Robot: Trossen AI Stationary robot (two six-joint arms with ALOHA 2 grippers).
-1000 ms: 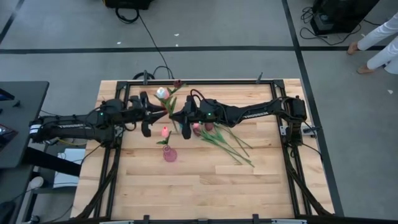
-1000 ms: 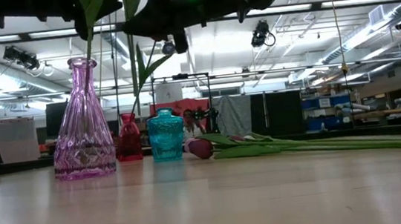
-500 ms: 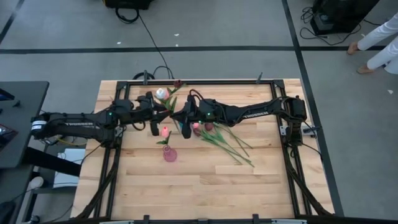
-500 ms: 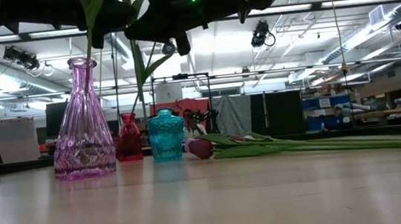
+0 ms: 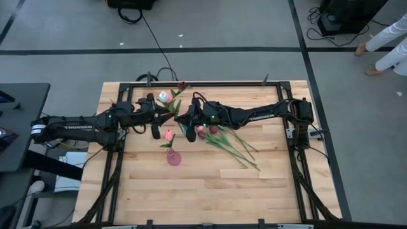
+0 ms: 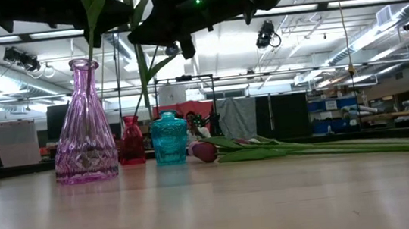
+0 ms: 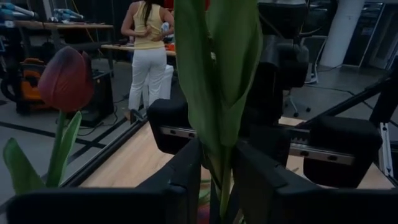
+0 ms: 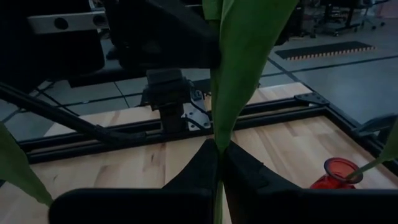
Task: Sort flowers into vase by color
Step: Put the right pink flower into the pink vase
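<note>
A white-bloomed tulip [image 5: 164,96] is held upright between the two grippers at the table's middle, toward the far side. Its green stem [image 6: 142,75] hangs down above the teal vase [image 6: 169,137]. My left gripper [image 5: 168,114] and my right gripper [image 5: 180,118] face each other, the right shut on this stem, the left still closing around it. The pink vase [image 5: 173,158] holds a pink tulip [image 5: 168,134]. The red vase [image 6: 133,149] holds a dark red tulip [image 7: 65,78]. Several more tulips [image 5: 234,143] lie flat on the table by my right arm. My left gripper has the stem [image 7: 219,180] between its two fingers [image 7: 186,180], just below where the leaves [image 7: 214,74] spread. It comes level from the table's left, across the stem. The flower stands upright and is lifted clear. My right gripper pinches the same stem [image 8: 217,146] between its two fingers [image 8: 199,171], level from the table's right and across the stem. A broad leaf [image 8: 242,56] rises above the fingers. The stem's lower end hangs free.
The three vases stand close together under and near the grippers. A pink bloom [image 5: 200,131] and a dark red bloom [image 5: 214,129] lie by my right gripper. The black frame rail [image 5: 210,83] runs along the far edge. Bare wood [image 5: 222,191] lies on the near side. A person stands in the room beyond.
My left gripper has moved toward the table's right, closing in on my right gripper and the stem it holds, and now sits against that stem. My right gripper has stayed in place. The white bloom has shifted slightly.
</note>
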